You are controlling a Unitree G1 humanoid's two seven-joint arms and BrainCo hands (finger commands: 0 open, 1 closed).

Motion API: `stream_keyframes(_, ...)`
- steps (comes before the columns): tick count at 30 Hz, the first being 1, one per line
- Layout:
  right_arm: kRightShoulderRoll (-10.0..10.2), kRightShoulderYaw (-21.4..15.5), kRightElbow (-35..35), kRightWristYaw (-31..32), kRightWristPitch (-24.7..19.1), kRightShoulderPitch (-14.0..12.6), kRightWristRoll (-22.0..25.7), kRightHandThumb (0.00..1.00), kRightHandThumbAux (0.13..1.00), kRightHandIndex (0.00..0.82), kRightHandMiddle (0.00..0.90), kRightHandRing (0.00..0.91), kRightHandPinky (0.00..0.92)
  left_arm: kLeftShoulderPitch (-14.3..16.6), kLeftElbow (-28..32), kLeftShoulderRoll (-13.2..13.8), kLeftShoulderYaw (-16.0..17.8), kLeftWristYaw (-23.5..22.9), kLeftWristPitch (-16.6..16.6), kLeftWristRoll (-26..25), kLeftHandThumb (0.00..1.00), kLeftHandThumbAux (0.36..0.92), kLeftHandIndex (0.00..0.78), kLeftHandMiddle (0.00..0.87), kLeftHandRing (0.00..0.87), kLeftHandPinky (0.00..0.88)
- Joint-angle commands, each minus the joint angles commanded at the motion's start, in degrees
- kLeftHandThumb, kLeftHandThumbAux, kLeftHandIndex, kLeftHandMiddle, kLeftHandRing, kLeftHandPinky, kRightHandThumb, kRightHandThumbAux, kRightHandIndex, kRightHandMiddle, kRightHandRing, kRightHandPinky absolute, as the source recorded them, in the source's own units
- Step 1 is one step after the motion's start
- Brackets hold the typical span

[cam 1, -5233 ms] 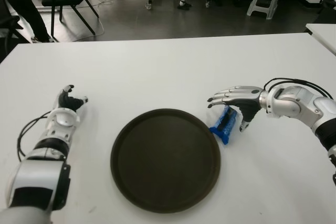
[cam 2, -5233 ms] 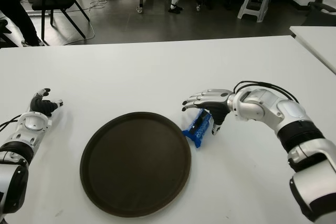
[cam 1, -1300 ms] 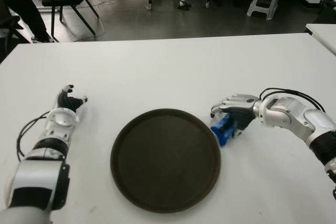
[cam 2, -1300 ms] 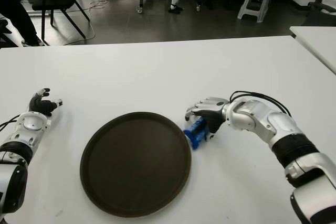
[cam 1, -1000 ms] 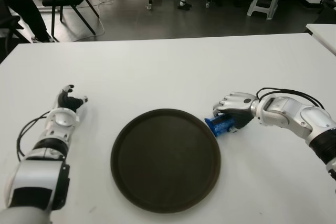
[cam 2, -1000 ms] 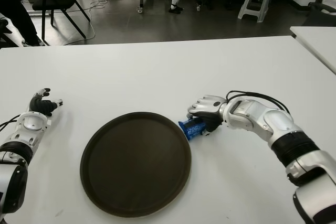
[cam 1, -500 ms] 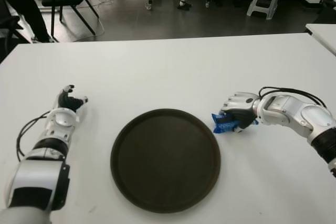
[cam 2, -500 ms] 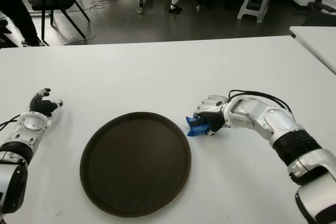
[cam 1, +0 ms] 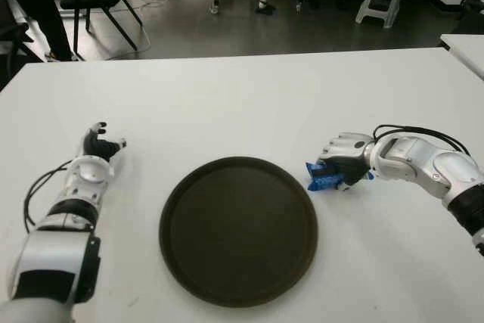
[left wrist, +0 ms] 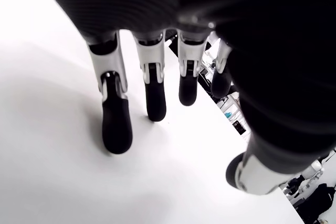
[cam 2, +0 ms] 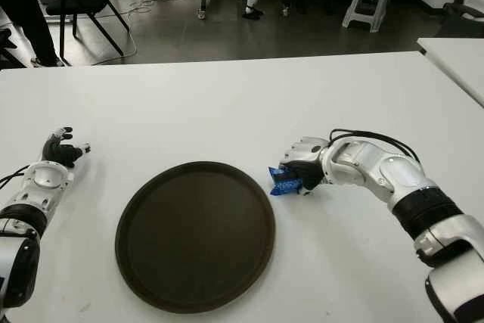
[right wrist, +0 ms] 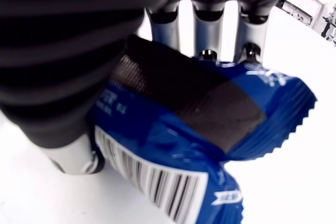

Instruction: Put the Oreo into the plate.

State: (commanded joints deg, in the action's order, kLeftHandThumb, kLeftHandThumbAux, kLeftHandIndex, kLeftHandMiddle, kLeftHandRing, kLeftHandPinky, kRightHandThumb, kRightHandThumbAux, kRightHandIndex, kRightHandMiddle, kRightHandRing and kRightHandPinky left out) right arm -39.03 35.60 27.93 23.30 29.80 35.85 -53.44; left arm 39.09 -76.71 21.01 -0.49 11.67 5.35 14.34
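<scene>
The Oreo (cam 1: 321,177), a small blue packet, sits inside the right hand (cam 1: 344,164), whose fingers are curled over and clamped on it; the right wrist view shows the wrapper (right wrist: 210,129) pressed between the fingers and the palm, with its crimped end and barcode sticking out. From the head camera only the left part of the packet pokes out of the fist, pointing toward the plate (cam 1: 238,228), so its long axis runs roughly left to right. Whether the packet is clear of the white table (cam 1: 249,104) or brushing it cannot be told from these views. The relation that matters for the coming move is simple: the plate, a dark round tray, lies to the left of and slightly nearer than the held packet, with its right rim just beside the wrapper's exposed end. The right hand is by far the closer one and already has the load, so a short carry leftward and a little nearer should bring the packet over the plate's bare middle, where the fingers can release it. The left hand (cam 1: 97,150) shows well off to the left of the plate, its fingers straight and loosely apart, holding nothing, in its wrist view.
</scene>
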Motion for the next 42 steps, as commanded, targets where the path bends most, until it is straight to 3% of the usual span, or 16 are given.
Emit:
stream_keyframes(15,0.28,-0.29,-0.05,-2.33,-1.34,-0.37,-0.53,0.714,0.711,0.438,0.803,0.805,0.801,0.05,-0.07,-0.02,0.53,-0.56,-0.33,-0.27,0.246,0.704,0.055,0.141,0.177,0.193)
stream_keyframes(21,0.96,-1.17,-0.26,-3.50,-4.10,-0.85,-0.06,0.712,0.711,0.437,0.769,0.783,0.772,0.25,-0.10,0.04,-0.19,-0.47,-0.80,0.38,0.236,0.716,0.047,0.114,0.148,0.161)
stream_keyframes(30,3.37,-4.75,-0.56,-5.48,-8.92,-2.52,3.38,0.712,0.711,0.437,0.789,0.796,0.777,0.47,-0.03,0.03,-0.31,-0.73,-1.00,0.28,0.225,0.740,0.038,0.115,0.152,0.172)
stream_keyframes(42,4.99,-6.91,-0.59,-6.87,-11.16,-1.80,5.70,0.716,0.710,0.440,0.805,0.805,0.791,0.35,0.00,-0.13,0.15,-0.81,-0.77,-0.15,0.270,0.746,0.043,0.123,0.152,0.174)
